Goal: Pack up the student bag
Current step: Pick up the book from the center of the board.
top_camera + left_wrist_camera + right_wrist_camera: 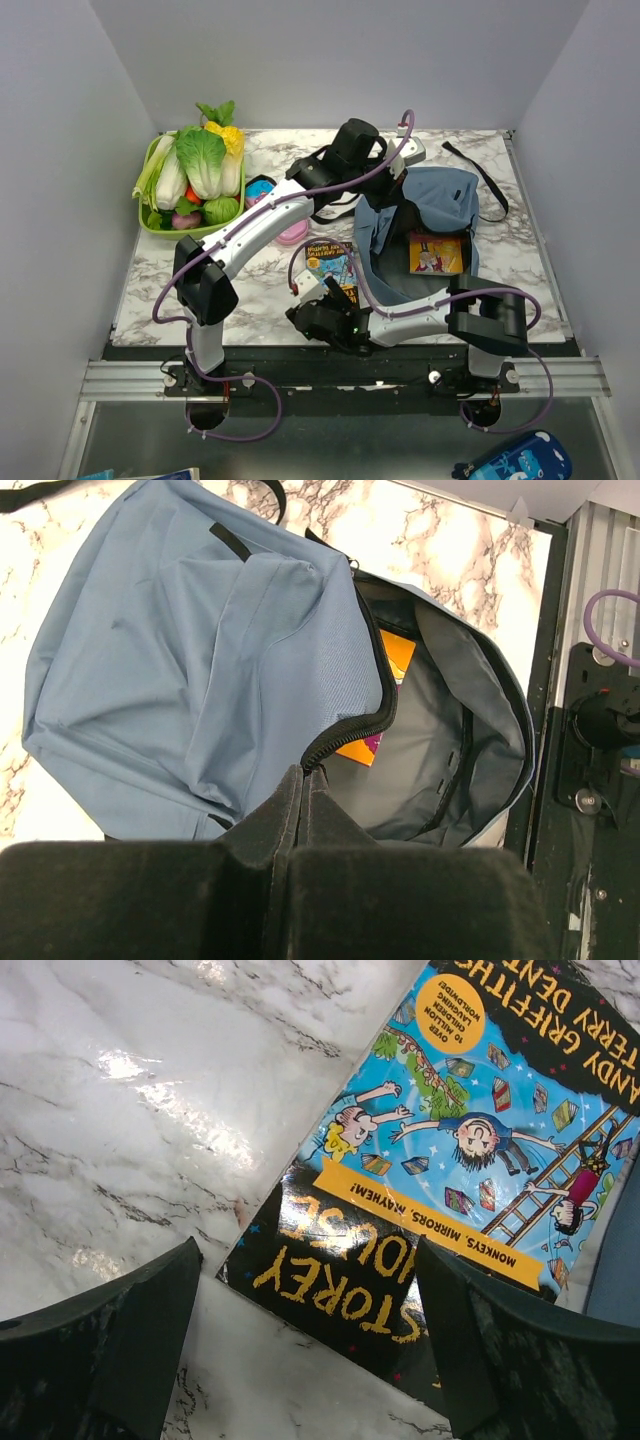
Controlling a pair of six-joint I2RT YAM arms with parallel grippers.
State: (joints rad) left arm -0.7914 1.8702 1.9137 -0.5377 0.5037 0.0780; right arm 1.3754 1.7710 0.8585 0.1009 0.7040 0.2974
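The student bag [440, 200] is a dusty-blue backpack lying at centre right, its mouth open. An orange book [435, 252] lies inside it. In the left wrist view the bag [200, 660] fills the frame, with the orange book [388, 665] under the zipper edge. My left gripper [393, 205] is shut on the zipper edge of the bag's flap [300, 778] and holds it up. A blue and black storybook [332, 265] lies flat on the table left of the bag. My right gripper [335, 292] is open, its fingers straddling the book's near corner [310, 1345] just above the book [450, 1160].
A green basket [150, 215] of toy vegetables stands at the back left. A pink pencil case [293, 234] and a small blue pouch [260, 187] lie beside my left arm. The bag's black strap [482, 172] trails to the back right. The table's front edge lies close to my right gripper.
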